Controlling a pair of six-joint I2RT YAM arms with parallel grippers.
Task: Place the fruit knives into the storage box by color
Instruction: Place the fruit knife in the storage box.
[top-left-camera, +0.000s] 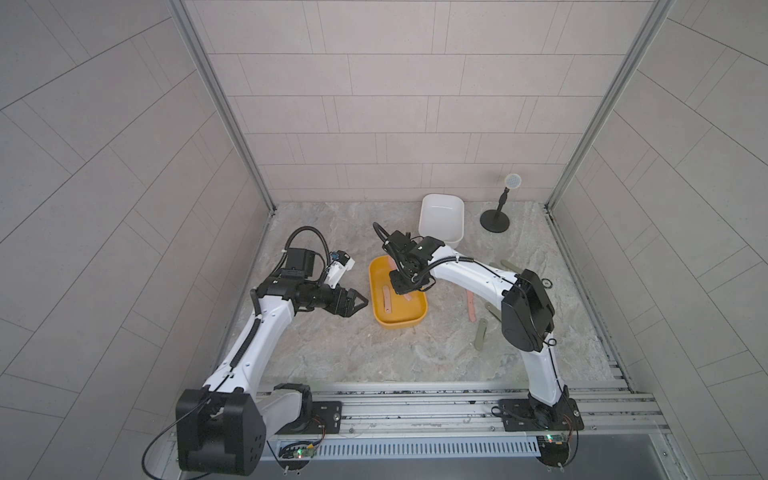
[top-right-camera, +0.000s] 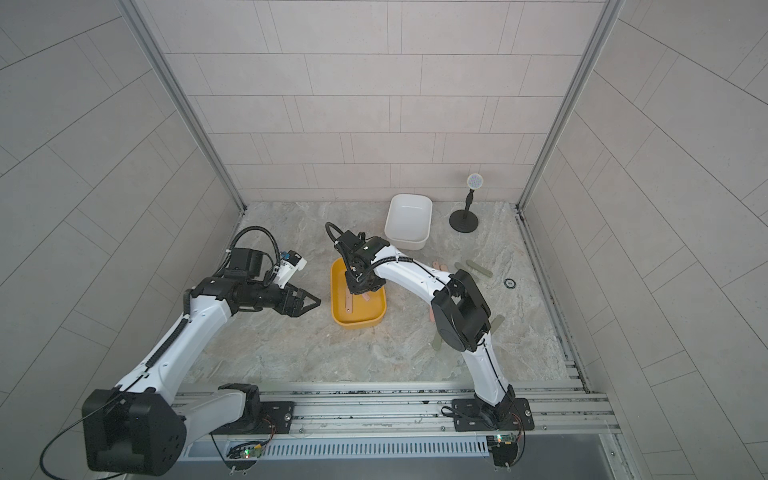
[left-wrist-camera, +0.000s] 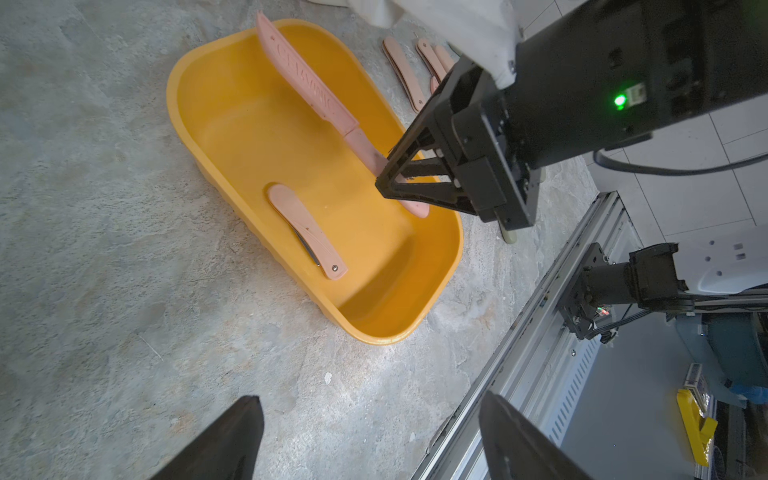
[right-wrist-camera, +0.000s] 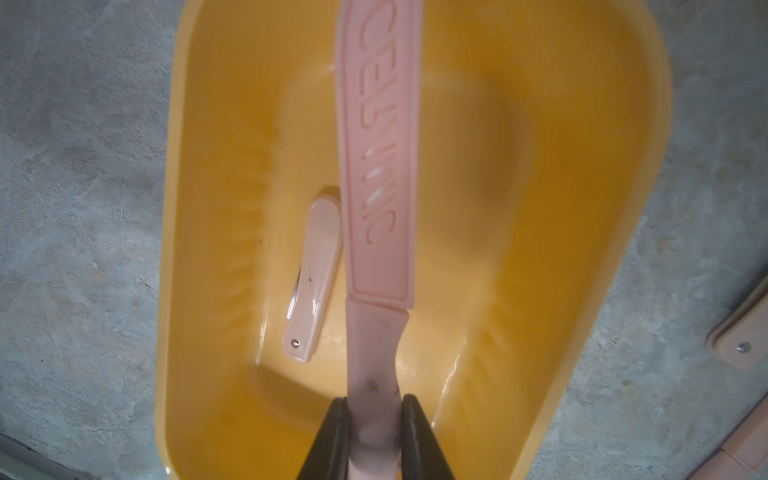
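Step in hand: you are at the drop-off of a pink one. Your right gripper (right-wrist-camera: 374, 401) is clamped on the handle of the long pink knife (right-wrist-camera: 378, 166) and holds it tilted inside the yellow tub (top-left-camera: 401, 325).
Next move: as I read it, lower the handle end until the knife lies along the tub floor, then part the jaws. Its sheathed end reaches up past the rim on the far side, so it may tip out or hang on the edge if you let go high.
Table (top-left-camera: 332, 357): carries both tubs, with the unsorted knives lying on your right arm's side.
White tub (top-left-camera: 444, 240): stands behind the yellow one, near the back wall. Nothing shows inside it, so I take it as the home for grey-green.
Yellow tub: holds pink only, namely the gripped knife and one folded pink knife (left-wrist-camera: 307, 232) lying flat on its floor.
Left gripper (left-wrist-camera: 370, 395): jaws spread, holding nothing, hovering just beside the yellow tub.
Loose pink knives (left-wrist-camera: 403, 70): a few lie on the table beyond the yellow tub.
Grey-green knives (top-left-camera: 481, 334): several lie on the table near your right arm, none boxed yet.
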